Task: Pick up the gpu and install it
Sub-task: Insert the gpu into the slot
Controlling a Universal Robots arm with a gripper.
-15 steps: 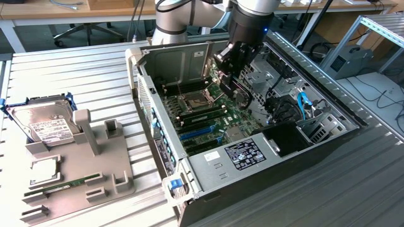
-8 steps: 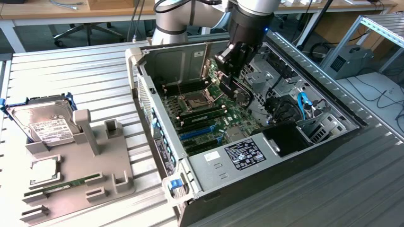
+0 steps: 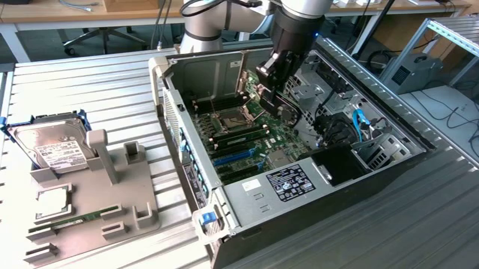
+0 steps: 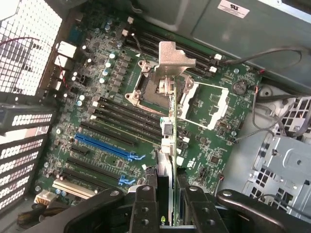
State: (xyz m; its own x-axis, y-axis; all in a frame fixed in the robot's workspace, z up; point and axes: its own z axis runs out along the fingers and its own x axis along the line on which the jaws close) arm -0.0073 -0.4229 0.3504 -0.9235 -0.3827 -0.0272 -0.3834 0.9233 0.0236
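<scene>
Tool (image 4: 168, 208) pinches the slim green-and-black gpu (image 4: 168, 136) with silver end bracket, edge-on above the green motherboard (image 4: 112, 111) in the open black computer case (image 3: 374, 185). The long blue slot (image 3: 232, 158) lies at seven o'clock of it in the exterior view. The card is best held upright, parallel to the slots.

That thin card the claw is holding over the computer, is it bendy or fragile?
Probably stiff: the gpu runs straight out from the gripper without sagging. Likely delicate, with small exposed components along it. Its metal bracket may make the far end heavier.
</scene>
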